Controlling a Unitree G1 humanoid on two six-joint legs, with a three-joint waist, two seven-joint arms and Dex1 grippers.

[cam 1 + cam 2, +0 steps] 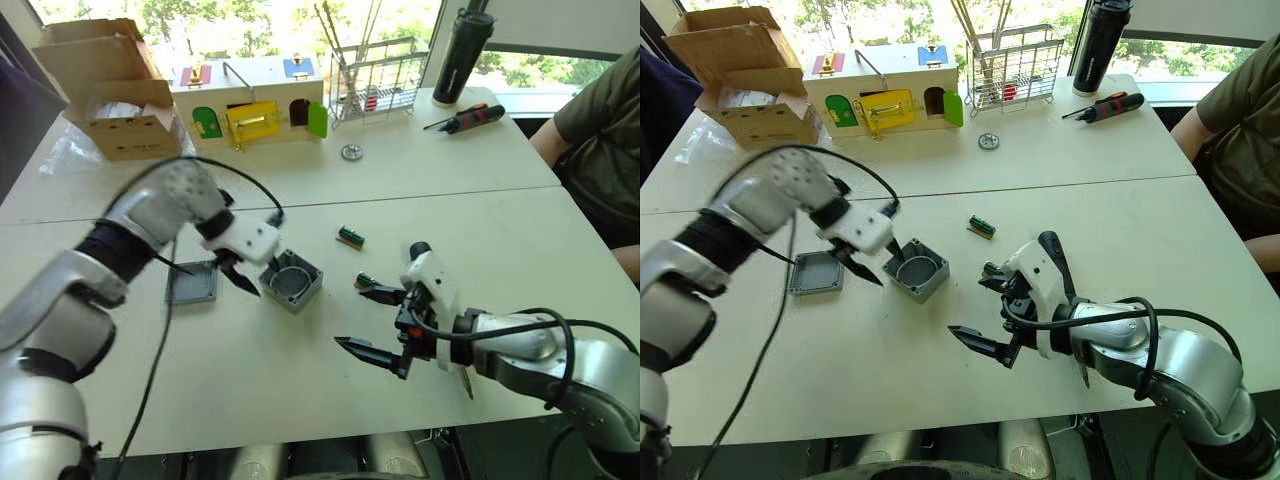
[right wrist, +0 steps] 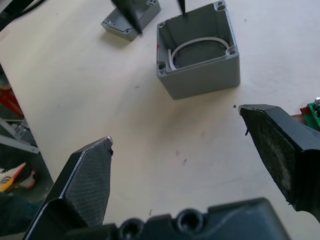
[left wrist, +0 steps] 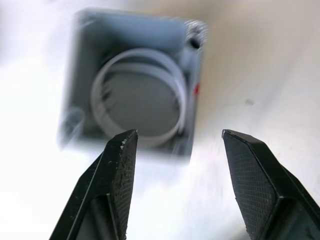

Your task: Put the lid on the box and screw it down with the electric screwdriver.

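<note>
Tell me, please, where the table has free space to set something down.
Free: the near strip of the table in front of the box and lid, and the middle band behind them. Crowded: the far edge, with the cardboard box, wooden box and wire rack.

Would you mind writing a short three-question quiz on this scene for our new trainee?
1. True or false: the lid is already on the box.
2. Which gripper is nearer the box? A) left gripper B) right gripper
3. Fill in: coiled inside the box is a white ____.

Key:
1. False. The lid lies flat on the table beside the open box, on its left.
2. A. The left gripper is open at the box's left edge; the right gripper is open above bare table, further to the right.
3. wire.
</note>
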